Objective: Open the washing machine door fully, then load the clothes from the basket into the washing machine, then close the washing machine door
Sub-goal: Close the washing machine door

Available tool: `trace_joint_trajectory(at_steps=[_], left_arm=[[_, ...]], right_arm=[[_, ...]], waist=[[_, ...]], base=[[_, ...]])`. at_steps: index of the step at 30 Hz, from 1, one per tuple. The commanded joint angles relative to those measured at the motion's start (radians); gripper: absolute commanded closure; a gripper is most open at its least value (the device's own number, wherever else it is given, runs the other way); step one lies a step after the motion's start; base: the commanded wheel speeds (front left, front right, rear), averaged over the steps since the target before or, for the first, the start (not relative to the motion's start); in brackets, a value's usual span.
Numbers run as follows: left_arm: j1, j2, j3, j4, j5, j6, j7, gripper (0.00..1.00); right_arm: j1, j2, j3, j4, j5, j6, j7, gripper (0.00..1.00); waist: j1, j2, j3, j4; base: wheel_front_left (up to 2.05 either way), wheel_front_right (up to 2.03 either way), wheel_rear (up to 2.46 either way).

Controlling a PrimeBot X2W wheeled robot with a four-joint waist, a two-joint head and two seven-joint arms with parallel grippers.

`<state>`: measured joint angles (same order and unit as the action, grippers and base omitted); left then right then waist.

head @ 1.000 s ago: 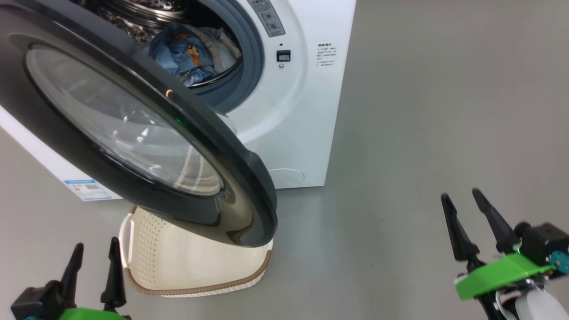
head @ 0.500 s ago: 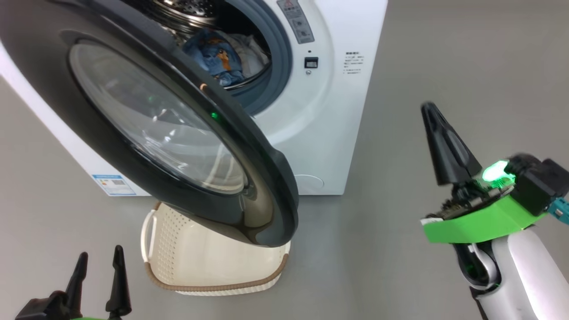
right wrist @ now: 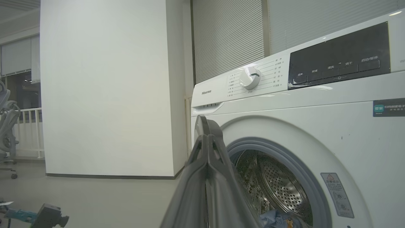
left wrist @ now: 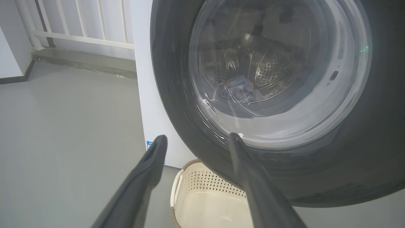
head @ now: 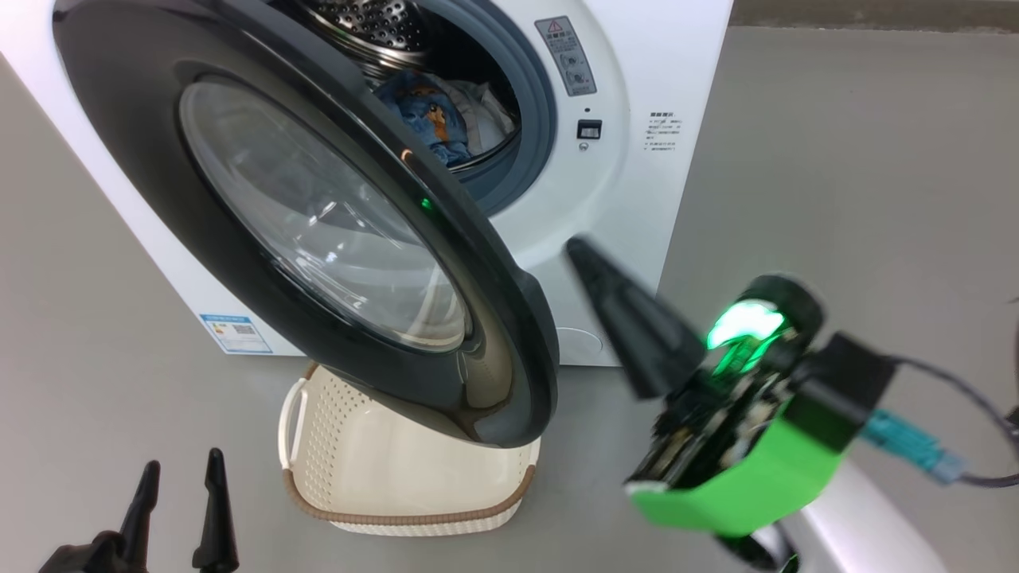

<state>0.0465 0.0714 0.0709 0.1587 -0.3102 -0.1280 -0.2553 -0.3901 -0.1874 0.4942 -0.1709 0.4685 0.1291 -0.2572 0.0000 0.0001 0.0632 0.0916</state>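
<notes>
Door (head: pixel 318 231) stands open above basket (head: pixel 398 477); clothes (head: pixel 434 119) in drum (head: pixel 374 24). Its free edge lies just left of right gripper (head: pixel 593 270), fingers pressed together, empty. Left gripper (head: pixel 182 463) spread wide, low, farther off.

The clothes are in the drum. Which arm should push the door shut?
Probably the right. The right gripper is shut, held high and close to the free edge of the washing machine door. The left gripper sits low and open by the basket.
</notes>
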Motion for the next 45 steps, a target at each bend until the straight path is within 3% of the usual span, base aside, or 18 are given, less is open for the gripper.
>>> trace_joint_trajectory(at_steps=[1, 9, 21, 31, 45], left_arm=[[-0.004, 0.011, 0.035, -0.028, 0.012, -0.003, -0.006, 0.0], [-0.001, 0.01, 0.029, -0.03, 0.008, -0.003, -0.006, 0.0], [-0.022, 0.002, 0.015, -0.026, 0.002, -0.003, -0.006, 0.0], [-0.052, -0.003, 0.003, -0.021, 0.002, -0.003, -0.006, 0.0], [-0.082, 0.003, -0.014, -0.017, 0.009, -0.003, -0.006, 0.0]], right_arm=[[-0.024, 0.011, 0.048, -0.019, 0.005, 0.002, -0.005, 1.0], [-0.011, 0.005, 0.214, 0.066, 0.008, 0.002, -0.005, 1.0], [0.011, 0.002, 0.288, 0.234, 0.026, 0.002, -0.005, 1.0], [0.0, 0.0, 0.238, 0.367, 0.018, 0.002, -0.005, 1.0], [-0.036, 0.039, 0.074, 0.426, -0.004, 0.002, -0.005, 1.0]], waist=[[0.0, -0.0001, -0.002, 0.003], [0.0, -0.0001, 0.004, 0.017], [0.0, -0.0001, 0.048, 0.037], [0.0, -0.0001, 0.082, 0.041], [0.0, -0.0001, 0.108, 0.048]], base=[[0.0, 0.0, 0.0], [0.0, 0.0, 0.0], [0.0, 0.0, 0.0], [0.0, 0.0, 0.0], [0.0, 0.0, 0.0]])
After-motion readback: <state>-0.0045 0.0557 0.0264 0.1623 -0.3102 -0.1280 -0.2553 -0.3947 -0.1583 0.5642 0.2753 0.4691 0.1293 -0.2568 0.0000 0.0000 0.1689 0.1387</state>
